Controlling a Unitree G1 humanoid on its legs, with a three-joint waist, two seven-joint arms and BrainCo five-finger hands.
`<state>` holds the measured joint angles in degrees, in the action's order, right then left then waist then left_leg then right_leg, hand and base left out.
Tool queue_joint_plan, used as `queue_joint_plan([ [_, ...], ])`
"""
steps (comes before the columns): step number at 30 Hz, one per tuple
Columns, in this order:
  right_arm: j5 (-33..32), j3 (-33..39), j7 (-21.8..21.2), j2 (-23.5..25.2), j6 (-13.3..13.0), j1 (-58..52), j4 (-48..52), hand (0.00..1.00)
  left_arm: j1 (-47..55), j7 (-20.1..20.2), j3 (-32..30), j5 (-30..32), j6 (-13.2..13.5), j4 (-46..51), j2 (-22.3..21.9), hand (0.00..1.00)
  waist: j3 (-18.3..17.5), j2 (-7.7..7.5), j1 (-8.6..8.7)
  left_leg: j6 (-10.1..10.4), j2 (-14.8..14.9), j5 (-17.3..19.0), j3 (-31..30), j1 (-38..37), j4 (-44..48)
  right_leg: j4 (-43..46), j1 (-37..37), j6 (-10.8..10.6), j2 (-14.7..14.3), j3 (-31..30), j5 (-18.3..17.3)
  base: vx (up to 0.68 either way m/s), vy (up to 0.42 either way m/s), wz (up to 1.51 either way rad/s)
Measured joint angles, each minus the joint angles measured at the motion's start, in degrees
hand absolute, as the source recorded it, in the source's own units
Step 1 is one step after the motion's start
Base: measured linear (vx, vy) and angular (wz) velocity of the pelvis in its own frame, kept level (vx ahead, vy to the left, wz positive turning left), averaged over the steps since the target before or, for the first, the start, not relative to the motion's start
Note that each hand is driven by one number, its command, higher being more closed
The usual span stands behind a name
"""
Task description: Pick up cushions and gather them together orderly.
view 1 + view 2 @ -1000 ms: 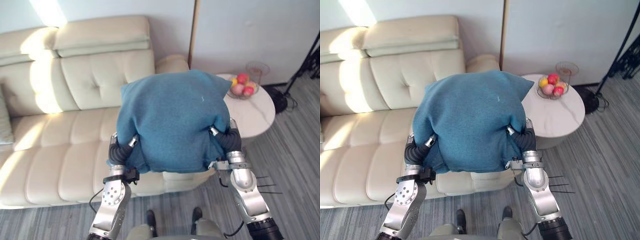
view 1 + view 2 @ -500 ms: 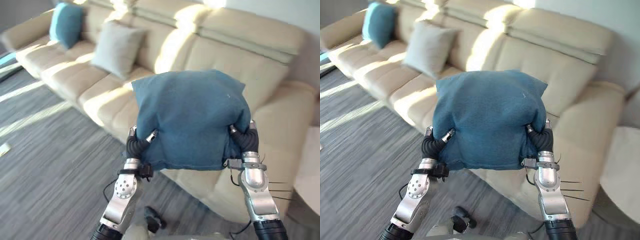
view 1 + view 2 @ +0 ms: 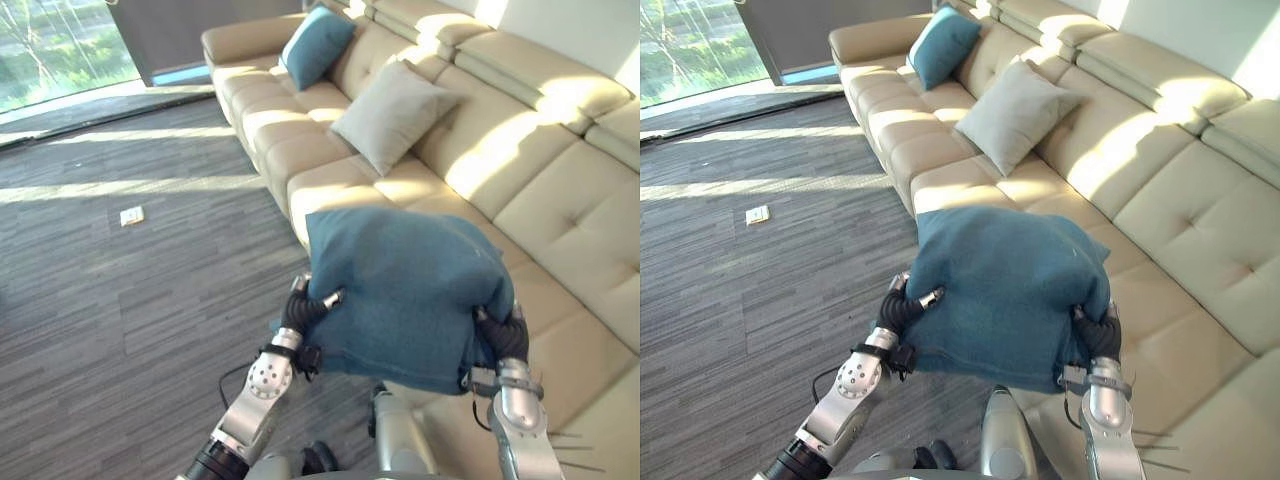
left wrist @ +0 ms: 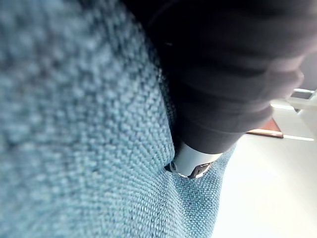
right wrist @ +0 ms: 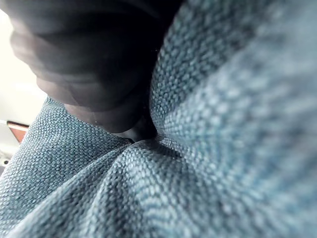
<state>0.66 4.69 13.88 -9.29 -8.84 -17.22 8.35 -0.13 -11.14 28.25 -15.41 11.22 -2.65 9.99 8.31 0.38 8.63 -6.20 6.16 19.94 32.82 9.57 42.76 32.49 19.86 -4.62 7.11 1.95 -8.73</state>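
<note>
I hold a large dark-blue cushion up in front of me, over the front edge of the cream sofa. My left hand grips its left edge, thumb on top and fingers underneath. My right hand grips its right edge the same way. In the left wrist view a fingertip presses into the blue weave. The right wrist view has the dark hand cover sunk into the fabric. A grey cushion and a smaller teal cushion lean on the sofa's back farther along.
The sofa runs from the far left corner to the near right. Grey plank floor lies to my left, with a small white plate on it. A window stands at the far left.
The camera has swung left along the sofa, so the side table is gone and the grey and teal cushions have come into view. Both hands still hold the blue cushion.
</note>
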Motion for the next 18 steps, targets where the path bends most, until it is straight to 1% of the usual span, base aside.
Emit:
queue_joint_plan([
  [1, 0.0, -0.1, 0.0, -0.3, 0.3, -0.6, 1.6, 1.0, 0.6, 0.0, -0.1, 0.0, 0.0, 0.3, -0.2, 1.0, -0.1, 0.55, -0.35, 0.5, 2.0, -0.4, 0.6, 0.4, 3.8, 0.0, -1.2, 0.3, -0.7, 0.1, -0.1, 0.32, 0.04, -0.43],
  [2, 0.1, -0.2, 0.0, -0.3, 0.4, -1.2, 4.9, 1.0, 1.3, 0.0, -0.6, 0.0, 0.0, 0.7, -0.3, 1.0, -0.2, 0.54, -0.28, 2.6, 4.4, -4.2, 0.8, 1.4, 9.7, -0.7, -3.0, 0.8, -1.0, -0.9, -0.4, 0.28, 0.14, -0.52],
  [3, 0.2, -0.2, 0.2, 0.4, 0.3, -1.3, 8.4, 1.0, 1.3, 0.0, -1.2, 0.0, 0.0, 1.5, -0.4, 1.0, 0.5, -1.33, -0.55, 2.4, 6.0, -8.6, 0.8, 3.9, 15.1, -2.8, -4.4, 0.5, -0.1, -2.9, -0.3, 0.22, 0.115, -0.52],
  [4, 0.2, 0.0, 0.3, 0.3, 0.1, -1.3, 9.8, 1.0, 1.3, 0.0, -1.2, 0.0, 0.0, 2.2, -0.4, 1.0, 0.4, -1.46, -0.87, 1.2, 7.0, -6.3, 0.0, 4.8, 15.4, -3.9, -4.7, 0.1, 0.0, -3.9, 0.0, 0.14, 0.115, -0.63],
  [5, 0.2, 0.1, 0.7, 0.5, -0.8, -1.1, 11.4, 1.0, 1.2, 0.4, -1.2, 0.1, 0.4, 3.4, -0.6, 1.0, 0.3, -1.35, -1.4, 2.3, 9.1, -2.6, -2.6, 5.8, 11.5, -4.6, -4.6, -0.1, -0.3, -5.9, 0.2, 0.09, 0.148, -0.71],
  [6, 0.2, 0.2, 1.0, 0.5, -1.6, -1.0, 11.4, 1.0, 1.2, 0.9, -1.2, 0.3, 0.5, 3.8, -1.1, 1.0, 0.2, -1.23, -1.5, 3.8, 9.8, -1.6, -6.4, 5.1, 2.2, -5.0, -4.5, -0.6, -1.0, -7.8, -0.3, 0.08, 0.182, -0.77],
  [7, 0.1, 0.2, 1.0, 0.4, -1.6, -0.9, 11.4, 1.0, 1.2, 1.0, -1.3, 0.3, 0.6, 3.9, -1.4, 1.0, 0.1, -0.92, -1.67, 4.4, 9.4, -2.0, -9.4, 3.9, -4.5, -5.0, -4.2, -1.2, -1.4, -9.0, -0.5, 0.06, 0.23, -0.96],
  [8, -0.1, -0.1, 0.9, 0.5, -1.7, -0.6, 10.8, 1.0, 1.4, 1.1, -1.8, 0.4, 0.4, 3.5, -1.7, 1.0, -0.4, -0.92, -1.97, 10.4, 7.4, -4.6, -10.4, 0.8, -10.7, -4.9, -3.3, -2.3, -2.3, -12.6, -0.7, 0.05, 0.232, -0.91],
  [9, -0.1, -0.2, 0.8, 1.2, -1.7, -1.5, 10.9, 1.0, 2.1, 1.1, -1.9, 0.5, 0.2, 3.3, -1.8, 1.0, -0.9, -1.23, -1.62, 11.8, 6.1, -4.4, -9.3, -0.5, -12.4, -7.5, -4.1, -2.3, -2.4, -15.0, 0.8, 0.09, 0.312, -1.16],
  [10, -0.2, -0.2, 0.6, 1.4, -1.8, -1.8, 10.8, 1.0, 3.1, 1.1, -2.2, 0.9, 0.3, 3.9, -2.0, 1.0, -1.1, -1.46, -1.92, 11.4, 3.4, -5.4, -15.5, 0.2, -10.4, -9.9, -4.0, -3.9, -2.5, -17.7, 3.0, 0.08, 0.272, -0.98],
  [11, -0.2, -0.2, 0.3, 1.7, -1.8, -1.8, 10.5, 1.0, 3.7, 1.1, -2.2, 1.0, 0.3, 3.9, -1.9, 1.0, -1.3, -1.6, -2.3, 11.4, 2.3, -5.4, -19.6, 1.1, -9.6, -10.7, -4.0, -4.3, -2.6, -18.8, 3.4, 0.09, 0.258, -1.15],
  [12, -0.2, -0.2, -0.3, 2.1, -1.8, -2.1, 10.4, 1.0, 4.2, 1.1, -2.2, 1.1, 0.1, 3.8, -1.9, 1.0, -1.3, -1.65, -2.2, 11.7, 1.4, -4.8, -22.1, 1.1, -9.2, -12.2, -3.9, -4.7, -2.8, -20.8, 4.3, 0.06, 0.214, -1.07],
  [13, -0.2, -0.2, -0.4, 2.3, -1.8, -3.1, 10.3, 1.0, 4.3, 1.1, -2.2, 1.6, 0.1, 3.8, -1.9, 1.0, -1.4, -1.81, -1.72, 11.3, 1.3, -3.8, -21.5, 0.8, -9.4, -13.8, -3.3, -4.7, -3.1, -22.5, 5.4, 0.05, 0.193, -1.09],
  [14, -0.2, -0.2, -0.5, 2.8, -1.8, -4.0, 10.3, 1.0, 4.5, 1.2, -2.2, 1.6, 0.1, 3.8, -1.9, 1.0, -1.6, -2.08, -1.58, 11.1, 1.2, -2.7, -21.2, 0.5, -9.3, -14.9, -2.8, -5.4, -3.9, -24.4, 6.7, 0.01, 0.19, -1.01],
  [15, -0.2, -0.2, -0.8, 3.1, -1.8, -4.3, 10.2, 1.0, 4.8, 1.2, -2.2, 1.6, 0.1, 3.8, -1.8, 1.0, -1.7, -2.29, -1.75, 11.0, 1.2, -2.3, -21.0, 0.2, -9.3, -15.2, -2.3, -5.3, -4.6, -25.9, 7.3, -0.01, 0.141, -1.24],
  [16, -0.2, -0.2, -1.7, 3.5, -1.8, -4.4, 9.8, 1.0, 5.8, 1.3, -2.2, 1.6, 0.1, 3.9, -1.8, 1.0, -1.9, -2.58, -1.83, 10.8, 1.5, -0.7, -20.2, -0.6, -9.9, -16.1, -1.6, -5.2, -5.8, -28.7, 8.2, -0.02, 0.155, -1.52],
  [17, -0.4, -0.2, -2.2, 3.2, -1.9, -4.0, 9.2, 1.0, 6.3, 1.3, -2.3, 1.6, 0.2, 4.0, -1.7, 1.0, -2.0, -2.58, -1.76, 9.9, 1.9, 1.7, -18.8, -1.6, -10.6, -17.0, -0.4, -4.2, -7.4, -30.9, 9.3, -0.03, 0.119, -1.55],
  [18, -0.5, -0.3, -2.6, 3.2, -2.0, -3.2, 8.0, 1.0, 6.4, 1.3, -2.6, 1.6, 0.1, 4.0, -1.6, 1.0, -2.0, -2.87, -1.62, 9.6, 1.9, 2.4, -17.9, -1.5, -10.8, -17.7, 0.4, -2.6, -7.9, -31.5, 10.1, -0.05, 0.106, -1.42],
])
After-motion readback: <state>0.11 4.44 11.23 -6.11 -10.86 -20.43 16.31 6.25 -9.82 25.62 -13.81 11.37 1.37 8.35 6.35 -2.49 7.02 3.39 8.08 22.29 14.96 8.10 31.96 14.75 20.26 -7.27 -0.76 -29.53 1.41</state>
